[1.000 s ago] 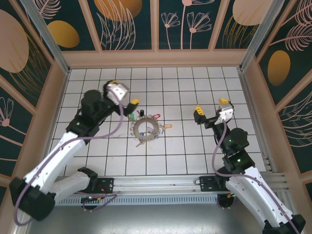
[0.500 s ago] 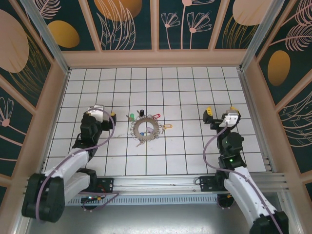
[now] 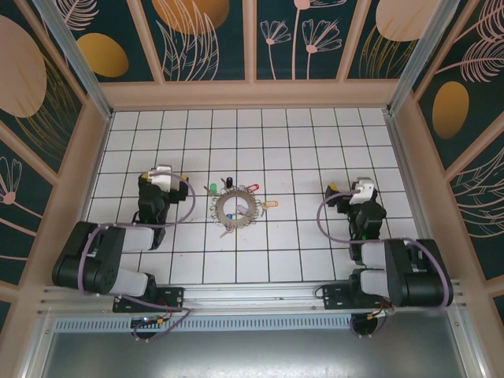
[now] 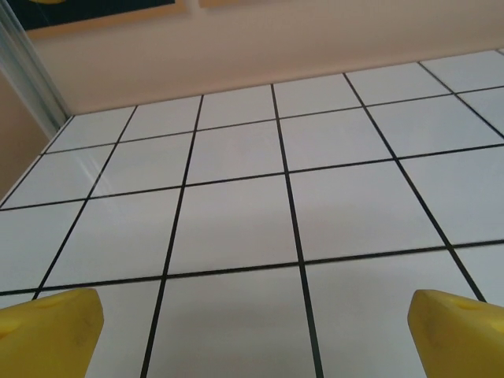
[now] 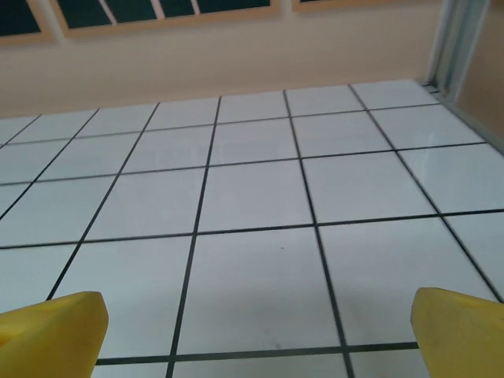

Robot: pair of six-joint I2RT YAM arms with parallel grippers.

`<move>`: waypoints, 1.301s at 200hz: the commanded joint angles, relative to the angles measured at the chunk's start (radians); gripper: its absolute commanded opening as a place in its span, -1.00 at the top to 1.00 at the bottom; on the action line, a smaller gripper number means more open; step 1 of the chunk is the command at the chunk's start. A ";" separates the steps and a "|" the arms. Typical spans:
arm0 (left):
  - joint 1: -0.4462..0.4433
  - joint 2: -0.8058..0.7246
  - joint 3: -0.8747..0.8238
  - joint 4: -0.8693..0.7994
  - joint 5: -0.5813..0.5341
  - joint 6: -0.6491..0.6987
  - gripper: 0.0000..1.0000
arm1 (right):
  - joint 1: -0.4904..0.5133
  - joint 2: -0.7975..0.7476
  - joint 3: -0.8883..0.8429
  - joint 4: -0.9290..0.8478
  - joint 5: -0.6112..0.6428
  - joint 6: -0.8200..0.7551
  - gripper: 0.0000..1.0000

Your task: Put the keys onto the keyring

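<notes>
**Entry: key-threading station, both arms folded low**

- **Hazards (judged).**
  - The keys are slim and lie flat on the tiles. A pinch that comes down slightly off could skate a fingertip over the tile and flick the key away.
  - The keyring (image 3: pixel 235 209) lies loose. If one gripper does not steady it, a push from a key would likely slide or spin it.
  - The keys already bristling on it could foul an incoming blade.
  - Both wrist cameras look at bare tile, so any approach starts without the target in close view.
- **Left gripper (image 4: pixel 256 327).** Spread wide, a yellow fingertip (image 4: pixel 51 323) in each lower corner. Nothing is between them, and they do not touch the tile.
- **Right gripper (image 5: pixel 256 323).** Equally wide, empty, with white floor (image 5: pixel 252 205) ahead.
- **Keyring.** Between the two grippers and well apart from each. It lies to the right of the left gripper and to the left of the right one.
- **Loose keys.** All sit at the ring's far and right rim, except a blue-headed and a purple-headed one inside it:
  - green-headed key (image 3: pixel 213 189)
  - black-headed key (image 3: pixel 228 183)
  - red-headed key (image 3: pixel 252 188)
  - yellow-headed key (image 3: pixel 270 204), nearest the right gripper
</notes>
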 commanded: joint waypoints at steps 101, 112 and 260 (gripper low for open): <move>0.139 0.041 0.069 0.043 0.119 -0.101 -0.98 | -0.074 0.230 0.131 0.159 -0.068 0.038 -0.98; 0.180 0.054 -0.018 0.211 0.126 -0.149 -0.98 | -0.074 0.230 0.136 0.150 -0.085 0.029 -0.98; 0.184 0.075 -0.055 0.287 0.136 -0.146 -0.98 | -0.060 0.233 0.183 0.062 -0.047 0.032 -0.98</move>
